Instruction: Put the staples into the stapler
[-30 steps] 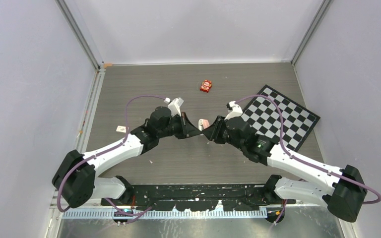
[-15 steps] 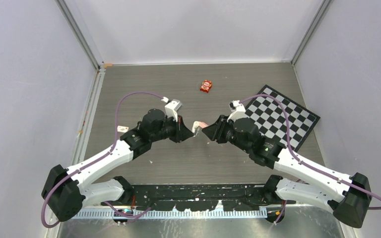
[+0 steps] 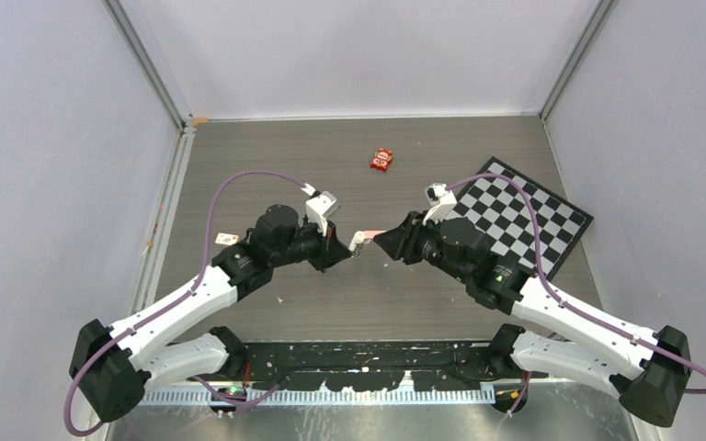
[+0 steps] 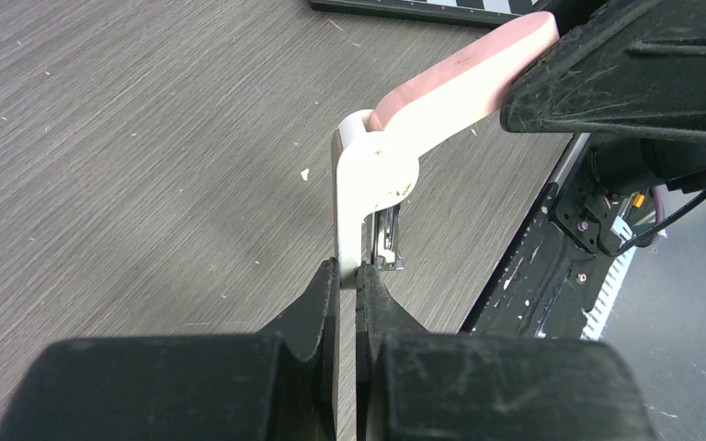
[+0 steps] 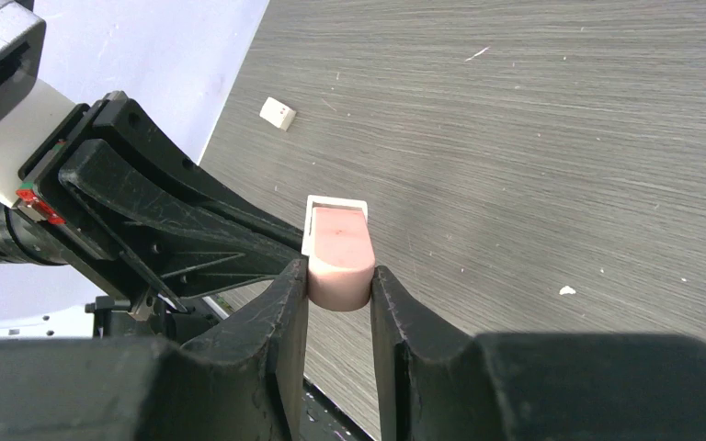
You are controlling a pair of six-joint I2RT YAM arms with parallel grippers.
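Observation:
The stapler (image 3: 361, 239) is a small one with a pink top and a white base, held in the air between both grippers above the table's middle. My left gripper (image 4: 347, 271) is shut on the thin white base (image 4: 368, 175). A pale metal channel (image 4: 388, 239) shows beside the hinge. My right gripper (image 5: 340, 276) is shut on the end of the pink top (image 5: 340, 248), which angles away from the base. In the top view the left gripper (image 3: 342, 246) and right gripper (image 3: 381, 241) face each other. The staples are out of view.
A red packet (image 3: 382, 160) lies at the back middle. A checkerboard (image 3: 524, 220) lies at the right, under the right arm. A small white piece (image 3: 226, 239) lies at the left by the left arm. The black base rail (image 3: 368, 354) runs along the near edge.
The left gripper and the stapler's base have drifted slightly left and nearer. The left arm has drawn back to the left. The pink top now stretches out more between the grippers.

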